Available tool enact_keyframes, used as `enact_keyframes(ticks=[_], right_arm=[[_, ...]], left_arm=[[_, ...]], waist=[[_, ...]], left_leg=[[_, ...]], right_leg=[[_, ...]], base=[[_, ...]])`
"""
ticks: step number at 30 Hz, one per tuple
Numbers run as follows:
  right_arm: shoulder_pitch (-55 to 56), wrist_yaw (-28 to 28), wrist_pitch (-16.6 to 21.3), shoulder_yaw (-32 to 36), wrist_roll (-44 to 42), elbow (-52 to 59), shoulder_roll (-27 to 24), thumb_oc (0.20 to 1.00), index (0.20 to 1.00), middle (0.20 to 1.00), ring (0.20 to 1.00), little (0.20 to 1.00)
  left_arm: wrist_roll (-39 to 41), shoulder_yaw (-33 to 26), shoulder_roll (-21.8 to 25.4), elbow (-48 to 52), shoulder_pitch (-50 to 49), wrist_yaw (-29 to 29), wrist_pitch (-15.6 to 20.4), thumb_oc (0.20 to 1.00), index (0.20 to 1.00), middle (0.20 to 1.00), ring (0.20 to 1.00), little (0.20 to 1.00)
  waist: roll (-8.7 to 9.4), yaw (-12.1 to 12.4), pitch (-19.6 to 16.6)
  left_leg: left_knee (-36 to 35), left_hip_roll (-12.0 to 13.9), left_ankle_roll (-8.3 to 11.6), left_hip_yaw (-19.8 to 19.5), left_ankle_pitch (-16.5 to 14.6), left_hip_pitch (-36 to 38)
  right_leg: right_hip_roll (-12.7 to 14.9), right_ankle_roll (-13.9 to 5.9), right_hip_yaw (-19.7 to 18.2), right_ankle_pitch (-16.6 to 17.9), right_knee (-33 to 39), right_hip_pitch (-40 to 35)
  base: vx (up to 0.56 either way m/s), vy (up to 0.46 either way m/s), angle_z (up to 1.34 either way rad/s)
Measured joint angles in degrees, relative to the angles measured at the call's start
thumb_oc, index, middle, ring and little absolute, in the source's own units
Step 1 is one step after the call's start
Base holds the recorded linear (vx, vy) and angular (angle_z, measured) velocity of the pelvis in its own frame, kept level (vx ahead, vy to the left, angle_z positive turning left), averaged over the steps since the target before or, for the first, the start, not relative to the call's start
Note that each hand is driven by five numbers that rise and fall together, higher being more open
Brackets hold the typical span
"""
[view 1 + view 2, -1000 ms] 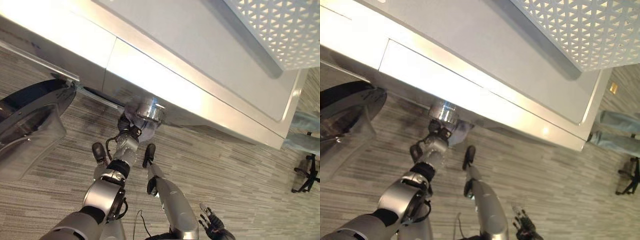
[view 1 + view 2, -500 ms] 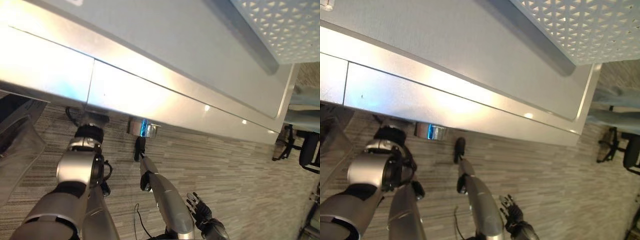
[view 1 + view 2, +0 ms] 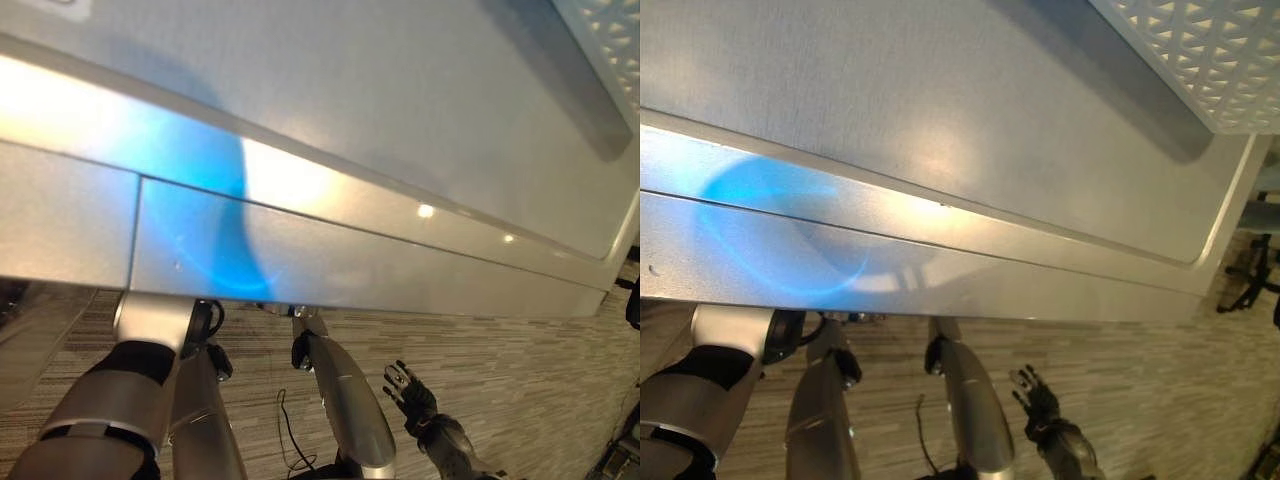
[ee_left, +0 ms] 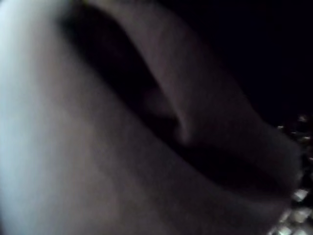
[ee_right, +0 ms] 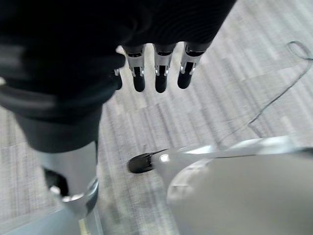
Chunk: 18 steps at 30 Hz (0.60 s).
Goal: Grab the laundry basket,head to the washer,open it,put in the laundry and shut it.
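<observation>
**Washer top fills the head views; basket on its far right corner**

One washer (image 3: 380, 130) is in sight, seen from above. Its pale grey top panel and silver front strip run as one long band across both eye views, the long axis sloping from the upper left down toward the lower right. A blue glare lies on the front strip.

One white laundry basket (image 3: 1200, 60), with a triangle-lattice wall, stands on the washer's top at the far right corner. Its visible edge runs diagonally, down toward the washer's right end.

The left arm passes under the washer's front edge at the lower left; the left hand is hidden beyond that edge, and its wrist view is too dark to read, so I cannot tell how its fingers stand.

The right hand (image 3: 410, 388) hangs low at the right over the striped grey carpet (image 3: 520, 370), well apart from washer and basket. Its fingers (image 5: 161, 73) are relaxed and spread, holding nothing.
</observation>
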<state>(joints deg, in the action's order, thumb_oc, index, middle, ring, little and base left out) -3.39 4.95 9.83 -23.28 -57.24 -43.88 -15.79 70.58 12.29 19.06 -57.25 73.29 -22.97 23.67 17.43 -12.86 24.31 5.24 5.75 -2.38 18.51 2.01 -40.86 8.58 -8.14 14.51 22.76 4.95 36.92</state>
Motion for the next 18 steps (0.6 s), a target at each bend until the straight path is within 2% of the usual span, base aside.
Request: enact_keyframes(ticks=[1,2,5,7,9,11,13,14,15,17,18], right_arm=[[-0.7,0.0,-0.1,0.2,0.0,1.4,-1.2,1.000,1.000,1.000,1.000,1.000],[-0.8,0.1,0.7,1.6,-0.3,5.3,-3.7,1.000,1.000,1.000,1.000,1.000],[-1.3,0.0,0.2,2.1,-0.4,6.1,-5.2,1.000,1.000,1.000,1.000,1.000],[-1.1,0.1,-1.6,2.2,-0.4,6.8,-7.1,1.000,1.000,1.000,1.000,1.000],[-0.8,0.5,-2.7,2.4,-0.4,6.7,-7.8,1.000,1.000,1.000,1.000,1.000],[-0.8,1.5,-3.6,3.0,-0.3,5.6,-8.0,1.000,1.000,1.000,1.000,1.000],[-0.8,2.6,-4.0,2.4,-0.2,4.5,-8.0,1.000,1.000,1.000,1.000,1.000],[-1.0,3.3,-4.0,2.3,0.2,4.1,-8.1,1.000,1.000,1.000,1.000,1.000],[-1.1,3.4,-3.9,2.4,0.2,4.0,-8.3,1.000,1.000,1.000,1.000,1.000],[-1.2,4.0,-3.0,2.1,0.2,3.9,-9.2,1.000,1.000,1.000,1.000,1.000],[-1.3,4.1,-2.6,1.7,0.2,3.9,-9.7,1.000,1.000,1.000,1.000,1.000]], left_arm=[[1.6,2.5,0.4,1.1,0.0,0.4,-0.1,0.200,0.200,0.200,0.200,0.200],[1.4,6.9,2.4,5.5,-0.2,0.8,0.1,1.000,1.000,1.000,1.000,1.000],[1.2,10.8,5.0,6.2,-0.3,1.6,-0.4,1.000,1.000,1.000,1.000,1.000],[-3.2,21.5,10.0,5.9,0.9,3.8,-4.9,1.000,1.000,1.000,1.000,1.000],[-9.7,29.5,13.0,2.8,4.1,6.9,-10.2,1.000,1.000,1.000,1.000,1.000],[-22.2,36.3,12.7,-3.9,7.1,8.9,-13.9,1.000,1.000,1.000,1.000,1.000],[-40.9,42.6,10.2,-14.8,11.6,9.0,-18.4,1.000,1.000,1.000,1.000,1.000],[-54.5,43.0,10.6,-18.1,13.5,8.4,-22.7,1.000,1.000,1.000,1.000,1.000],[-60.8,44.7,10.4,-19.2,14.4,8.2,-24.0,1.000,1.000,1.000,1.000,1.000],[-82.5,56.2,11.0,-17.9,16.5,7.7,-27.0,1.000,1.000,1.000,1.000,1.000],[-89.1,59.1,11.7,-16.1,16.7,7.7,-27.7,1.000,1.000,1.000,1.000,1.000]], waist=[[-0.04,-0.1,0.0],[-0.07,-0.1,0.1],[-0.65,-0.2,0.5],[-2.18,0.6,1.6],[-3.35,1.6,2.4],[-4.13,2.4,3.0],[-4.13,2.8,3.0],[-4.13,3.4,3.0],[-4.12,3.4,3.0],[-4.01,3.3,2.9],[-3.87,3.2,2.8]], left_leg=[[-0.1,-0.3,-0.20,0.2,0.2,-0.1],[-0.8,-1.2,-0.98,0.8,0.8,-0.8],[-0.9,-1.6,-1.13,0.9,1.0,-0.7],[-1.8,-1.6,-1.11,0.9,1.7,0.2],[-2.4,-1.6,-0.82,0.9,2.3,0.3],[-2.6,-1.3,-0.40,0.8,2.8,-0.1],[-2.6,-1.4,0.17,0.5,3.4,-1.2],[-2.6,-1.1,0.52,0.2,4.3,-2.5],[-2.7,-1.1,0.54,0.2,4.5,-2.8],[-2.5,-1.2,0.54,0.2,4.7,-3.3],[-2.4,-1.3,0.56,0.3,4.7,-3.4]], right_leg=[[0.4,-0.09,-0.1,-0.2,0.0,0.3],[1.3,-0.29,-0.6,-0.3,0.0,1.5],[1.5,-0.38,-1.3,-0.4,0.0,1.5],[1.4,-0.54,-1.3,-0.6,0.0,1.0],[1.3,-0.12,-1.3,-1.4,0.0,1.0],[1.0,0.05,-1.0,-2.1,0.0,1.4],[0.9,0.55,-0.6,-3.2,0.0,2.0],[0.5,0.58,-0.6,-3.2,0.0,3.1],[0.4,0.70,-0.6,-3.3,0.0,3.3],[0.5,0.74,-0.6,-3.3,0.0,3.5],[0.7,0.80,-0.7,-3.3,0.0,3.6]], base=[[0.00,-0.010,0.04],[-0.01,-0.015,0.03],[0.00,-0.011,0.00],[0.00,-0.009,-0.02],[-0.01,-0.033,0.00],[-0.03,-0.009,0.07],[-0.03,-0.012,0.13],[-0.04,-0.022,0.08],[-0.03,-0.024,0.07],[-0.01,-0.012,0.07],[0.00,-0.020,0.04]])
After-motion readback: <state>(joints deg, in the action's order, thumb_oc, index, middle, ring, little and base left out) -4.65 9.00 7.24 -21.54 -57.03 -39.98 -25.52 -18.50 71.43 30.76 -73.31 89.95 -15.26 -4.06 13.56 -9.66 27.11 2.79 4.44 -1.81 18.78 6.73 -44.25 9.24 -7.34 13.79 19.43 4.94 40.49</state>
